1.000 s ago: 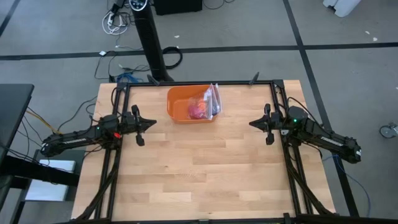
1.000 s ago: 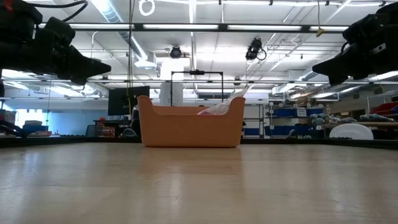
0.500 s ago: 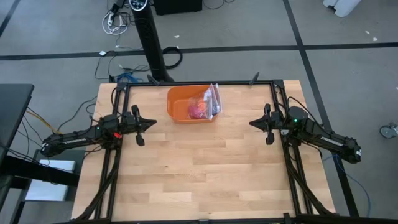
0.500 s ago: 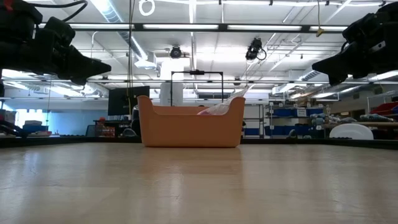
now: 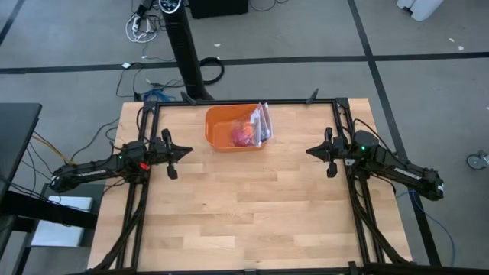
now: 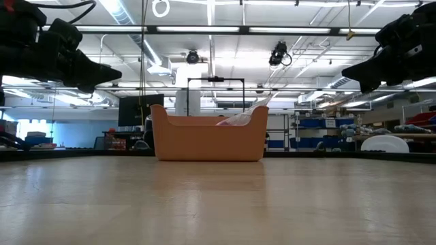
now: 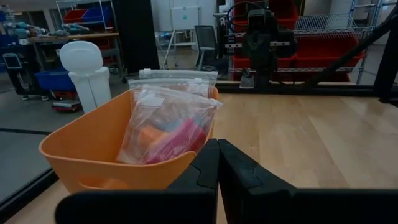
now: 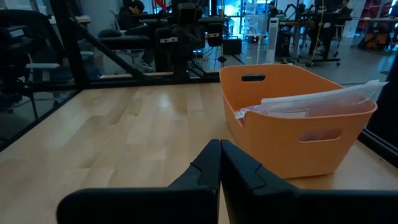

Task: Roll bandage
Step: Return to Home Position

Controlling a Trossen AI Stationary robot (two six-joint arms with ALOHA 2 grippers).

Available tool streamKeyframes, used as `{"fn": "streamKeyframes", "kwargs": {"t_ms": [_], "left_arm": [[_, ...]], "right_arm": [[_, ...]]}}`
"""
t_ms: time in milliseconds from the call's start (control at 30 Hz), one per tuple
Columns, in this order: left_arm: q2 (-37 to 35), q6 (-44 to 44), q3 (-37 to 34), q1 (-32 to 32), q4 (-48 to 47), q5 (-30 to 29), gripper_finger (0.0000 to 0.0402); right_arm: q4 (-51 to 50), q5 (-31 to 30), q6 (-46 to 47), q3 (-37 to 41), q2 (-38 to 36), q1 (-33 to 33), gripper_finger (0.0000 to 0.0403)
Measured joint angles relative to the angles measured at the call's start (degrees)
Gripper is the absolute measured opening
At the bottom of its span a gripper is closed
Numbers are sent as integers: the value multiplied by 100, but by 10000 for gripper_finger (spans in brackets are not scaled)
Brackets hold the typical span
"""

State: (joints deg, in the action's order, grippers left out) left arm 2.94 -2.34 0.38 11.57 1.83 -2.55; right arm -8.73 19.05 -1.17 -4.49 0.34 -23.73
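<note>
The magenta-pink bandage lies inside a clear plastic bag, which sits in an orange tub at the table's far middle. The bag leans against the tub's right wall, its zip edge above the rim. My left gripper hovers shut above the table's left side, pointing level toward the right. My right gripper hovers shut above the table's right side, pointing level toward the left. Both are clear of the tub, with nothing between their fingers.
A black frame rail runs along the table's far edge and down both sides. Bare wood stretches from the tub to the near edge. People sit at desks beyond the table in the right wrist view.
</note>
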Motion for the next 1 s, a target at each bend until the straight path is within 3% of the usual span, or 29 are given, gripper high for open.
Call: {"fn": "streamKeyframes", "kwargs": {"t_ms": [1000], "left_arm": [[0, 1, 0, 0, 0, -1, 12]], "right_arm": [[4, -12, -3, 0, 0, 0, 9]]}}
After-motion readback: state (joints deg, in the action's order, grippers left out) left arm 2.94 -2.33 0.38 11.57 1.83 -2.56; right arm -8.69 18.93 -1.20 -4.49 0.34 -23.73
